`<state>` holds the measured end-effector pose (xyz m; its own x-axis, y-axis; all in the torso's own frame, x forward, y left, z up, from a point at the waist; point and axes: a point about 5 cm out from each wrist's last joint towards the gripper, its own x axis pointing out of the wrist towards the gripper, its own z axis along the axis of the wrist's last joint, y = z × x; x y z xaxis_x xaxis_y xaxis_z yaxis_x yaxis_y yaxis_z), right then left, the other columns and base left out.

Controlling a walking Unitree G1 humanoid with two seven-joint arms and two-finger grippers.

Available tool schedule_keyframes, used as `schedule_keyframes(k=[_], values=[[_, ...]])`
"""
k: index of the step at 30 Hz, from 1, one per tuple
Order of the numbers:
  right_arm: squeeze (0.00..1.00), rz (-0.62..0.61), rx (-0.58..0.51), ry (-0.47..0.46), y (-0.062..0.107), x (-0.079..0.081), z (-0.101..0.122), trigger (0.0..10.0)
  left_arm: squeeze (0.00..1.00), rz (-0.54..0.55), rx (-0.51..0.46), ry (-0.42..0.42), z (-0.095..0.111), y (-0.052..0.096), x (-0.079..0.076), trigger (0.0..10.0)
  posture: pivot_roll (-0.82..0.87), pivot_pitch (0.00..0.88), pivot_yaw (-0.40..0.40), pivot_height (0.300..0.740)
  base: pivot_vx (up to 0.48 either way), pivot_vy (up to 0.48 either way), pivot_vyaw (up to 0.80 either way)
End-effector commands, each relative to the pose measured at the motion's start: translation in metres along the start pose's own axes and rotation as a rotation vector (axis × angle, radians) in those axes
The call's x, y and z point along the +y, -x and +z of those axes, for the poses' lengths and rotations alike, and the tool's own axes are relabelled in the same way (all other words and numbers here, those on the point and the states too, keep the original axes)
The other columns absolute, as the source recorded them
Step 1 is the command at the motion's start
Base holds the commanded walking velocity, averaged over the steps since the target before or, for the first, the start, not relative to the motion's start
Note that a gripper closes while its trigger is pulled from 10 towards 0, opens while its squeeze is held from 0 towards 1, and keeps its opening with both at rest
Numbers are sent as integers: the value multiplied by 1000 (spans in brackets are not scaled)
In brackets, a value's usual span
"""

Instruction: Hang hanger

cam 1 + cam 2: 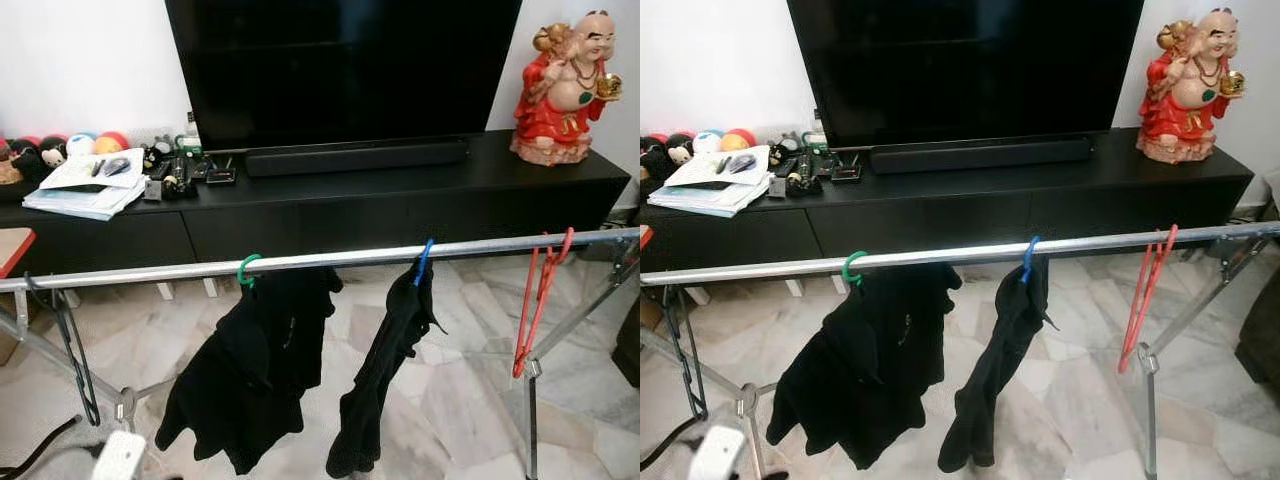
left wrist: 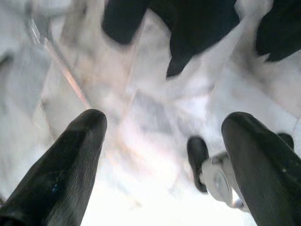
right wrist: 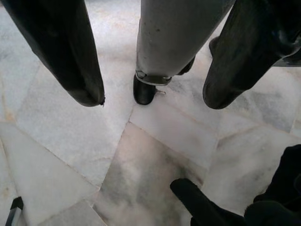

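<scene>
Left gripper (image 2: 162,141) hangs low with its two fingers spread wide, nothing between them, pointing down at the marble floor (image 2: 141,113). Right gripper (image 3: 150,94) is the same story: fingers well apart, empty, aimed at the floor beside the robot's own leg (image 3: 174,37). The left arm is moving, the right nearly still, which fits either a reach yet to come or a hanger just let go.

Out ahead, the rail (image 1: 330,258) of the drying rack runs across the view, and that is where the hangers sit. A green hanger (image 1: 247,268) hooks over it carrying a black top (image 1: 250,370); a blue hanger (image 1: 425,262) beside it carries a second black garment (image 1: 385,380). Hooked that way, the clothes hang free of the floor to dry. Well to the right, a bare red hanger (image 1: 538,300) hangs on the rail near the rack's leg. At the far left a black hanger (image 1: 72,345) hangs bare too, though where its hook catches I cannot tell.

So the rail holds hangers already; which one is the task's, I cannot say.

Behind, a black TV bench (image 1: 400,200) holds papers (image 1: 85,185) and a red statue (image 1: 562,85).
</scene>
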<state>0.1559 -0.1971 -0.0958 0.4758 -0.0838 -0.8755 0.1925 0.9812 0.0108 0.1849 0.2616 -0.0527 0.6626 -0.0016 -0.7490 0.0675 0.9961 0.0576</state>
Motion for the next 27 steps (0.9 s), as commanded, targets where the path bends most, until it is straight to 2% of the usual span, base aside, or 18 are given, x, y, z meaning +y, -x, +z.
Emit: schedule_keyframes(k=[1, 3, 5, 9, 12, 14, 21, 27], values=[[0, -3, 0, 4, 0, 0, -1, 10000, 0, 75, 79, 29, -15, -2, -1, 10000, 98, 0, 38, 740, 0, 0, 0], [0, -9, -1, 27, 0, -1, -1, 10000, 0, 116, 154, 41, -30, -2, -7, 10000, 88, 0, 39, 740, 0, 0, 0], [0, -10, 0, 29, 0, -2, -1, 10000, 0, 126, 169, 69, -34, -3, -11, 10000, 84, 0, 36, 740, 0, 0, 0], [0, 8, 18, 81, 1, 0, -9, 10000, 0, 102, 148, 68, -26, -9, -23, 10000, 79, 0, 35, 740, 0, 0, 719], [0, 8, 21, 78, 2, 0, -11, 10000, 0, 99, 122, 74, -19, -12, -27, 10000, 83, 0, 37, 740, 0, 0, 800], [0, 14, 21, 79, 2, 2, -12, 10000, 0, 93, 122, 41, -19, -13, -29, 10000, 86, 0, 37, 740, 0, 0, 800], [0, 35, 17, 108, 1, 8, -13, 10000, 0, 112, 190, 50, -38, -8, -30, 10000, 80, 0, 36, 740, 0, 0, 800], [0, 37, 14, 132, 1, 7, -9, 10000, 0, 113, 210, 63, -48, -5, -35, 10000, 83, 0, 18, 740, 0, 0, 800]])
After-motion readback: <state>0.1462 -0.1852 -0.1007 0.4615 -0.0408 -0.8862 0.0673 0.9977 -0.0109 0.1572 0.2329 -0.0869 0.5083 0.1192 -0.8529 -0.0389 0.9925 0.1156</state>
